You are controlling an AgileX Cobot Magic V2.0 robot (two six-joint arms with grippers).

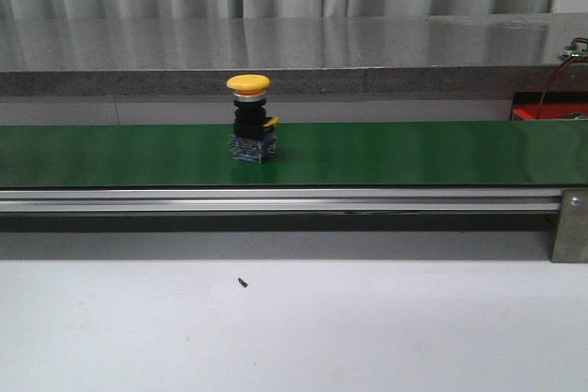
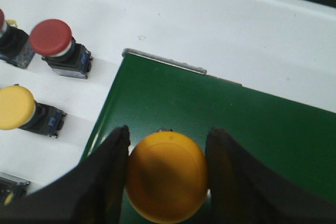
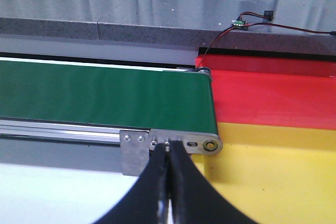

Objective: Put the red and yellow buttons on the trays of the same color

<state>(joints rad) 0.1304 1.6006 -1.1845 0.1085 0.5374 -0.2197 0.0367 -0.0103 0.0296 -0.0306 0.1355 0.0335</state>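
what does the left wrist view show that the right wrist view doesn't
Only the left wrist view shows buttons: a yellow button between the left gripper fingers over the green belt, plus a red button and another yellow button lying on the white table. Only the right wrist view shows the red tray, the yellow tray, the grey counter behind and the shut right gripper. Both show the green conveyor belt, each at a different end.
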